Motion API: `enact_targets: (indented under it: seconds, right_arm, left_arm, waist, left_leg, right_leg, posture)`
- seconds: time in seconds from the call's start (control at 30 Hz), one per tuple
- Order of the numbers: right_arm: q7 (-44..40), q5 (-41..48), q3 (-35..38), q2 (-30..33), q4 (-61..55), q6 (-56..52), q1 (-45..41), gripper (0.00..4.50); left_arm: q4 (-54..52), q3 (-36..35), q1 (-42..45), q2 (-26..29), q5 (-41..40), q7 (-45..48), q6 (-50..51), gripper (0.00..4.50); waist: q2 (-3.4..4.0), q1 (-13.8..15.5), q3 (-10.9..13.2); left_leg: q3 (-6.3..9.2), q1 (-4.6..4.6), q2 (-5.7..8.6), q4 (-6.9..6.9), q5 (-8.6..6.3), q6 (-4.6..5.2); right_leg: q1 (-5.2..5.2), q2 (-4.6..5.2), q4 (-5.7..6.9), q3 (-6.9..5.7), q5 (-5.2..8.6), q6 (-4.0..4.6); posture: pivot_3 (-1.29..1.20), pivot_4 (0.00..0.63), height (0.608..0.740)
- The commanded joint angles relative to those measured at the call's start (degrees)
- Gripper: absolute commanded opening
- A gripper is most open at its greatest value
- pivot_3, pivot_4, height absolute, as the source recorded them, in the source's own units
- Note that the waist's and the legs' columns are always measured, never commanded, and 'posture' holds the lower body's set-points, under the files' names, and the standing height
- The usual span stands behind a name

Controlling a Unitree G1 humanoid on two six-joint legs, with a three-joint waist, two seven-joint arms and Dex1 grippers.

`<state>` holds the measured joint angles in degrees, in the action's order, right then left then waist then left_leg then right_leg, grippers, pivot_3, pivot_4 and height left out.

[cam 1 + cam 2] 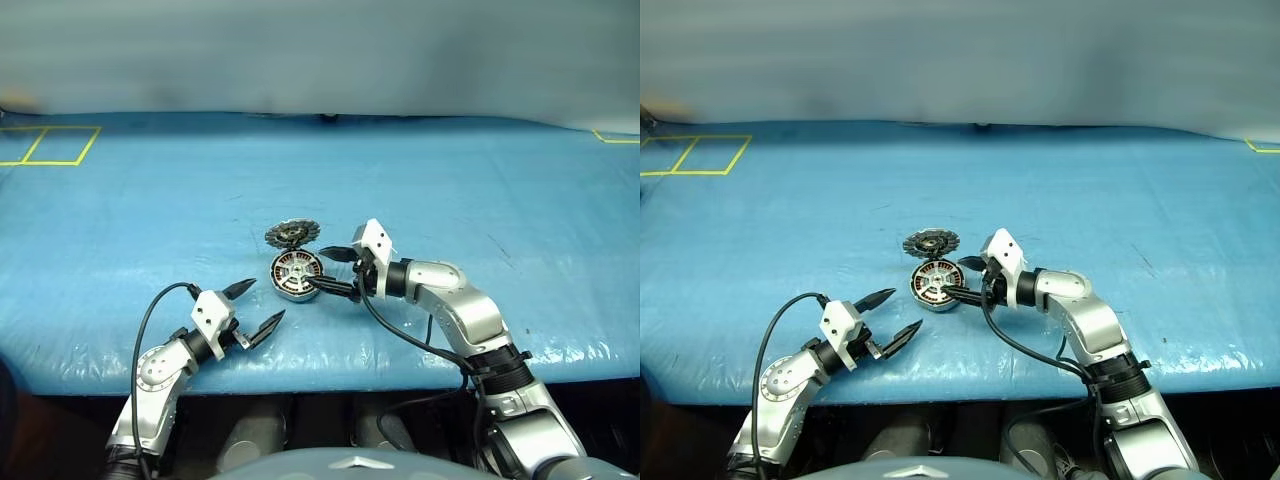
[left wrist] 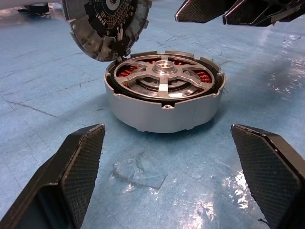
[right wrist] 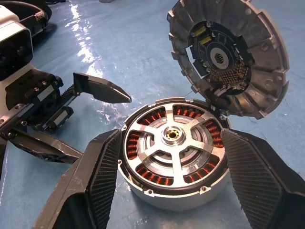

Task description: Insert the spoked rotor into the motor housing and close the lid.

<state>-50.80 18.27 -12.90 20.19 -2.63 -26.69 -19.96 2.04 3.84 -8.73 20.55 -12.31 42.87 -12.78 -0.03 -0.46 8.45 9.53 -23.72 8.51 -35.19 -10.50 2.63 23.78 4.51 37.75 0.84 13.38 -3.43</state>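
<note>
The motor housing [image 3: 167,198], a grey round cup with copper windings, sits on the blue table a little in from the front edge. The spoked rotor [image 3: 172,140] lies inside it, its silver spokes over the windings. The lid [image 3: 228,57] stands tilted up from the housing's far rim, showing its dark toothed inner face. My right gripper [image 1: 325,270] is open and reaches in from the right, with its fingertips raised at the housing's right edge. My left gripper [image 1: 262,303] is open and holds nothing. It rests just short of the housing, toward the front edge, and points at it.
The blue sheet-covered table [image 1: 480,200] stretches wide to both sides and to the back. Yellow tape squares [image 1: 50,145] mark its far left corner, and a yellow tape line [image 1: 615,137] marks the far right. The table's front edge [image 1: 330,375] runs just behind both wrists.
</note>
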Motion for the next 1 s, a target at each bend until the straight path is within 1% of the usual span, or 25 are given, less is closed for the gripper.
enact_targets:
  seconds: [0.03, 0.1, 0.23, 0.37, 0.4, 0.6, 0.7, 0.77, 0.9, 1.0]
  right_arm:
    - [1.4, 1.0, 1.4, -1.3, -0.9, 0.1, -1.3, 3.34]
    - [2.6, 1.0, 1.5, -2.6, 0.3, -0.2, -1.5, 2.89]
    - [5.0, 0.3, 1.2, -4.9, 2.0, 0.0, -1.7, 1.62]
    - [6.5, -1.0, -0.5, -6.6, 2.5, 0.3, -1.9, 0.22]
    - [6.7, -1.5, -1.1, -6.9, 2.6, 0.1, -1.9, 0.02]
    - [10.3, -8.9, -7.1, -6.8, 6.4, -0.4, -1.3, 0.02]
    - [10.8, -10.6, -8.6, -6.3, 7.0, -1.0, -0.6, 0.02]
    - [10.5, -9.6, -7.6, -6.7, 5.8, -0.5, 0.0, 0.02]
    - [9.2, -3.6, -2.4, -8.5, 1.2, 0.7, 0.6, 0.02]
    - [8.9, 0.6, 1.6, -8.7, -2.5, 0.2, 1.1, 0.02]
  left_arm:
    - [-1.0, -0.2, 0.0, 0.2, -0.1, -0.2, -0.5, 4.5]
    - [-0.9, -0.3, 0.1, 0.3, 0.0, -0.4, -0.6, 4.5]
    - [-0.8, -0.5, 0.2, 0.3, 0.0, -0.5, -0.6, 4.5]
    - [-0.8, -0.6, 0.2, 0.4, 0.0, -0.6, -0.6, 4.5]
    - [-0.8, -0.6, 0.2, 0.4, 0.1, -0.7, -0.6, 4.5]
    - [-0.9, -0.7, 0.2, 0.4, 0.3, -1.0, -0.5, 4.5]
    - [-0.9, -0.8, 0.2, 0.4, 0.4, -1.3, -0.5, 4.5]
    - [-1.0, -0.9, 0.2, 0.5, 0.4, -1.4, -0.5, 4.5]
    - [-0.9, -1.4, 0.6, 0.6, 0.3, -1.8, -0.6, 4.5]
    - [-1.0, -2.0, 0.9, 0.5, 0.1, -2.4, -0.2, 4.5]
  waist:
    - [0.0, 0.0, 0.0]
    - [0.0, 0.0, 0.0]
    - [0.0, 0.0, 0.0]
    - [0.0, -0.1, 0.0]
    - [0.0, -0.1, 0.0]
    - [0.02, -0.2, 0.0]
    - [0.01, -0.2, -0.1]
    - [0.02, -0.2, -0.1]
    - [0.02, -0.2, -0.1]
    - [0.04, -0.2, 0.0]
  left_leg:
    - [0.0, 0.0, 0.0, 0.0, 0.0, 0.0]
    - [0.0, 0.0, 0.0, 0.0, 0.0, 0.0]
    - [-0.01, 0.01, 0.0, 0.0, 0.0, 0.0]
    - [0.0, 0.02, 0.0, 0.01, 0.0, 0.0]
    - [0.0, 0.02, 0.0, 0.01, 0.0, 0.0]
    - [-0.01, 0.05, 0.0, 0.0, 0.01, -0.01]
    - [-0.01, 0.2, -0.01, 0.01, 0.01, -0.03]
    - [-0.01, 0.24, -0.02, 0.0, 0.02, -0.05]
    - [0.01, 0.22, -0.02, 0.0, 0.04, -0.07]
    - [0.0, 0.08, 0.0, 0.0, 0.04, -0.06]
  right_leg:
    - [0.0, 0.0, 0.0, 0.0, 0.0, 0.0]
    - [0.01, 0.0, 0.0, 0.0, -0.01, 0.01]
    - [0.0, -0.01, 0.0, 0.01, -0.02, 0.02]
    - [0.01, -0.02, 0.01, 0.01, -0.02, 0.03]
    - [0.01, -0.02, 0.01, 0.01, -0.02, 0.03]
    - [0.0, -0.03, 0.03, 0.01, -0.02, 0.03]
    - [-0.12, -0.05, 0.04, 0.03, 0.01, -0.01]
    - [-0.16, -0.06, 0.07, 0.04, 0.15, -0.22]
    - [-0.15, -0.06, 0.08, 0.03, 0.15, -0.23]
    - [-0.01, -0.05, 0.06, 0.04, 0.1, -0.22]
  posture:
    - [0.0, 0.15, 0.74]
    - [0.0, 0.15, 0.74]
    - [0.0, 0.15, 0.74]
    - [0.0, 0.15, 0.74]
    - [0.0, 0.15, 0.74]
    - [0.0, 0.15, 0.74]
    - [0.0, 0.15, 0.74]
    - [0.0, 0.15, 0.74]
    - [0.0, 0.15, 0.74]
    - [0.0, 0.15, 0.74]
